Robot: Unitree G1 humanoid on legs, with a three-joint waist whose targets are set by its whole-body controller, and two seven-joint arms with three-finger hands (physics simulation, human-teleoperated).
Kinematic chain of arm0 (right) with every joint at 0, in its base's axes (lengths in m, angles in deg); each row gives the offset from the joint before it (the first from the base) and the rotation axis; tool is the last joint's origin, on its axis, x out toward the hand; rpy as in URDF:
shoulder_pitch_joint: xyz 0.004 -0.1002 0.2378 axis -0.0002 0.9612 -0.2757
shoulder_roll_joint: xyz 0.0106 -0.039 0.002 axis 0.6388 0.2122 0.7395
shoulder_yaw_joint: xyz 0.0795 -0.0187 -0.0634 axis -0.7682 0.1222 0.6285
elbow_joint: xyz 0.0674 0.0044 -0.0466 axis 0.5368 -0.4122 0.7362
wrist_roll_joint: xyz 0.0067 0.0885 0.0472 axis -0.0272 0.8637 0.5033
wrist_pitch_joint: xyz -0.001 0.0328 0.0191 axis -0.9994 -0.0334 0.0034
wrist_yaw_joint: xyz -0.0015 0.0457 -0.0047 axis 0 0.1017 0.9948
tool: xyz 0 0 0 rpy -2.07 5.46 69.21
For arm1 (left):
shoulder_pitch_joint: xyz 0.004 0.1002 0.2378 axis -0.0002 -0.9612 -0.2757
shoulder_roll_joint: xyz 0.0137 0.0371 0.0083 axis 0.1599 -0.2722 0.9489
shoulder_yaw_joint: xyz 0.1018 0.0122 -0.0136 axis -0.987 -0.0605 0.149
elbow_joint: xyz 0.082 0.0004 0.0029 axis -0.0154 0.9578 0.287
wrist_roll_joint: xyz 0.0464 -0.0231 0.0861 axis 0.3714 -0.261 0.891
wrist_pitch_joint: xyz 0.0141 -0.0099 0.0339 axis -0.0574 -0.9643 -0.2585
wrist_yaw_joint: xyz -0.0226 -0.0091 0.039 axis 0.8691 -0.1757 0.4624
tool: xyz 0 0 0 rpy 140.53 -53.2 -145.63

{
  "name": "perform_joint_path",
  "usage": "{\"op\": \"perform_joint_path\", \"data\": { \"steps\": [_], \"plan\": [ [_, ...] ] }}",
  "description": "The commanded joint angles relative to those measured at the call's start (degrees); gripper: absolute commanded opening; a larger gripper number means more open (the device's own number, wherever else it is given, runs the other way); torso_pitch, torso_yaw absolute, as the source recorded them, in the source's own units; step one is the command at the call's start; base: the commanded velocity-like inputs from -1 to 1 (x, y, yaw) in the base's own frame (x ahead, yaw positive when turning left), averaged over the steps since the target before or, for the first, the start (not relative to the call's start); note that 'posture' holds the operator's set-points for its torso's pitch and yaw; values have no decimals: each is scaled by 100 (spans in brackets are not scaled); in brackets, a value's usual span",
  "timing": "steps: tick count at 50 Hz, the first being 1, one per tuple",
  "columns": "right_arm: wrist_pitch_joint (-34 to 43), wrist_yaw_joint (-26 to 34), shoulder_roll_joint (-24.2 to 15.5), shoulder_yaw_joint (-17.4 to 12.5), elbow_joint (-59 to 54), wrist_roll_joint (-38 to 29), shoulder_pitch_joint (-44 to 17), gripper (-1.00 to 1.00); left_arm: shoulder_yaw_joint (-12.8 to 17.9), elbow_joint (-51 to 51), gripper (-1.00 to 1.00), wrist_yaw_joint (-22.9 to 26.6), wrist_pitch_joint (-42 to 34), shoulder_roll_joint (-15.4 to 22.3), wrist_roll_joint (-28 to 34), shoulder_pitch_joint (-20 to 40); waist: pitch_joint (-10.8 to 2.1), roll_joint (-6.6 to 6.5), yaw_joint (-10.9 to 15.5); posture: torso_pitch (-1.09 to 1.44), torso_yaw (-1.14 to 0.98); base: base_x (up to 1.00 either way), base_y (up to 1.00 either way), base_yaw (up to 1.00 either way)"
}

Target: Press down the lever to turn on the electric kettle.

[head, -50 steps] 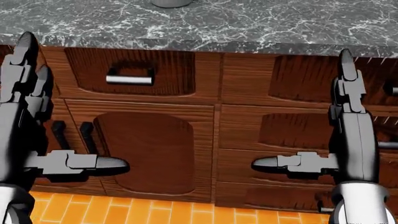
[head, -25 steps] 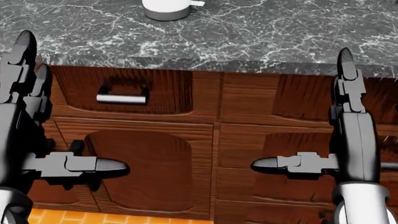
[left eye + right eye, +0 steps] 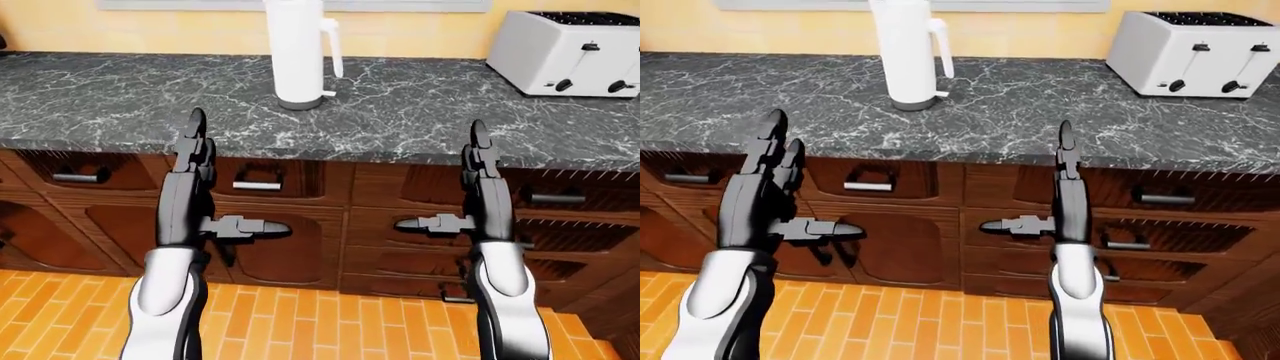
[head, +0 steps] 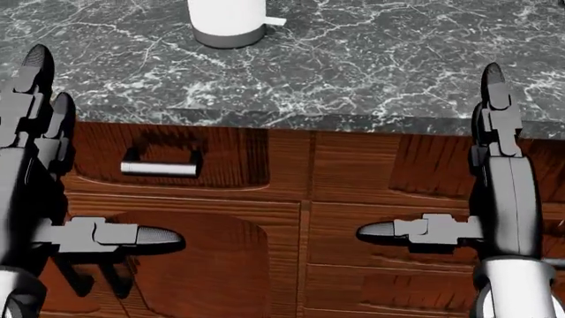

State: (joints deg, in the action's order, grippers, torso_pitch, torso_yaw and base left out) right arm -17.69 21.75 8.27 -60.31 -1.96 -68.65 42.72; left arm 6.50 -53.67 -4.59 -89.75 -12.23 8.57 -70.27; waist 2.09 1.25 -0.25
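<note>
The white kettle [image 3: 297,52] stands on the dark marble surface [image 3: 120,97], well above and beyond both hands, a bit nearer the left one. Its small lever [image 3: 327,94] sticks out low on its right side. The left hand [image 3: 195,191] and the right hand [image 3: 478,187] are held up below the surface edge, holding nothing. Their fingers [image 3: 194,127] are held together, pointing up, thumbs pointing at each other. A toaster [image 3: 572,51] sits far off, up past the right fingers.

Kettle [image 3: 297,52] top cut off; its lever too small to tell
</note>
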Motion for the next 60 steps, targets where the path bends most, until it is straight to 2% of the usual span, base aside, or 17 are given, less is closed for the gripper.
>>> {"op": "perform_joint_path", "data": {
  "steps": [1,4,7,8,10,16,20,21,23,29,32,41,45,54,58,59,60],
  "plan": [
    [-188,11,-10,60,291,1,-154,100,81,-263,100,-52,165,51,36,142,-64,-14,25,0,0,14,0,0],
    [-177,15,-11,52,312,3,-155,100,58,-334,100,-51,106,54,49,149,-14,-229,3,0,0,16,0,0],
    [-173,16,-13,48,319,2,-155,100,53,-332,100,-47,112,55,59,154,-117,-659,-8,0,0,15,0,0],
    [-174,17,-13,46,318,5,-157,100,53,-326,100,-44,123,55,62,148,-93,-428,58,0,0,14,0,0],
    [-177,14,-12,50,310,3,-161,100,64,-311,100,-42,142,53,61,143,-81,-498,64,0,0,16,0,0],
    [-160,14,-13,46,333,5,-165,100,-3,-336,100,-50,116,33,104,145,-74,-175,100,0,0,16,0,0],
    [-56,29,-19,30,481,8,-161,100,40,-430,100,-26,15,50,99,191,-132,333,107,0,0,15,0,0],
    [-50,31,-19,33,489,6,-162,100,46,-432,100,-25,18,51,97,190,-115,95,47,0,0,16,0,0],
    [3,38,-21,23,556,8,-168,100,79,-457,100,-19,-39,68,82,238,-99,185,43,0,0,14,0,0],
    [104,33,-14,6,727,27,-145,100,95,-564,100,-29,-113,81,53,242,-21,-153,14,0,0,15,0,0],
    [114,37,-19,4,740,30,-151,100,109,-590,100,-31,-153,93,46,267,-128,-584,-20,0,0,15,0,0],
    [169,65,-26,-38,846,83,-118,100,38,-619,100,-41,-275,102,98,384,-71,-220,90,0,0,15,0,0],
    [328,100,-76,-114,988,119,-176,100,23,-648,100,-45,-397,120,115,505,-161,297,116,0,0,15,0,0],
    [587,122,-149,-133,1119,119,-382,100,45,-684,100,-31,-551,162,110,670,-29,-102,29,0,0,15,0,0],
    [662,128,-164,-139,1170,120,-426,100,65,-702,100,-31,-594,180,99,704,-156,-660,-6,0,0,15,0,0],
    [697,132,-173,-141,1192,118,-448,100,69,-713,100,-30,-613,188,96,717,-113,-417,62,0,0,16,0,0],
    [731,137,-183,-141,1207,115,-476,100,77,-726,100,-31,-636,192,91,731,-93,-501,44,0,0,16,0,0]
  ]
}}
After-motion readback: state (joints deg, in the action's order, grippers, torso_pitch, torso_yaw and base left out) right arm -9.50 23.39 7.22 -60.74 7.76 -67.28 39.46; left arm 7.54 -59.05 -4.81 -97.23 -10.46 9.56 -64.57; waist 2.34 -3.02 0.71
